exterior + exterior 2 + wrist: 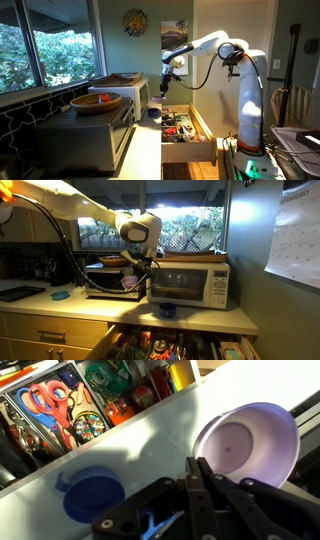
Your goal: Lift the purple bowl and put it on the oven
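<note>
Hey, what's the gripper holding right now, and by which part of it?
The purple bowl. The gripper pinches it by the rim, on the edge nearest the wrist camera.

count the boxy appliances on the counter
2: the grey oven at the near end, and the white microwave just behind it. More may sit out of view.

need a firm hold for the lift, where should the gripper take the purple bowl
Take the purple bowl by its rim, one finger inside and one outside, coming from its open side at the edge nearest the gripper. It is round, shallow and handleless, so the wall is the only pinchable part. The fingers seem closed there.
</note>
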